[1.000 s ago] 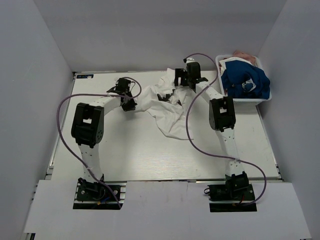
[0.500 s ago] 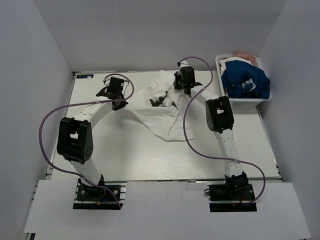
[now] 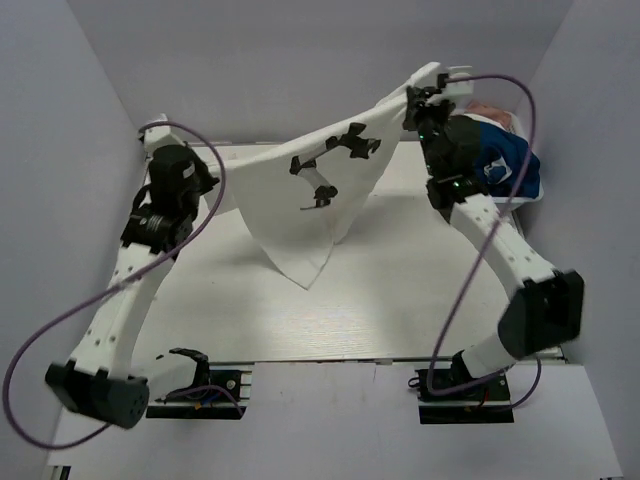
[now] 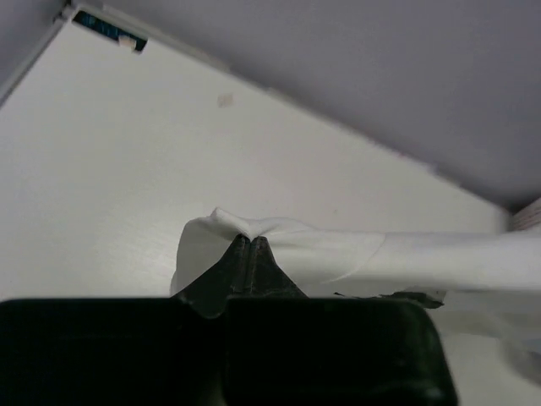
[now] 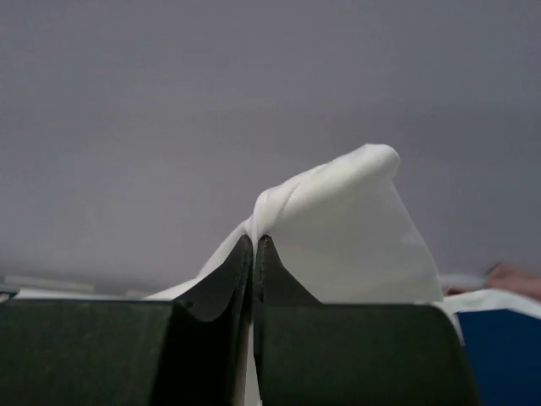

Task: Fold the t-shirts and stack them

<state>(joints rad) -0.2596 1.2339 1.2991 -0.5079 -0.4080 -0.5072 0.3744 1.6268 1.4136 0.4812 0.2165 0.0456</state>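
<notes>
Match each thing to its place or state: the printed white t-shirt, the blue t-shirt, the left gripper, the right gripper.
Things
1. printed white t-shirt
2. blue t-shirt
3. left gripper
4. right gripper

Places or states
A. bunched at the far right of the table
B. shut on white cloth near the table's far left corner
C. stretched out in the air, its lowest tip hanging toward the table
D. shut on white cloth close to the blue cloth

Pairs: 1-C, 2-A, 3-B, 4-D
</notes>
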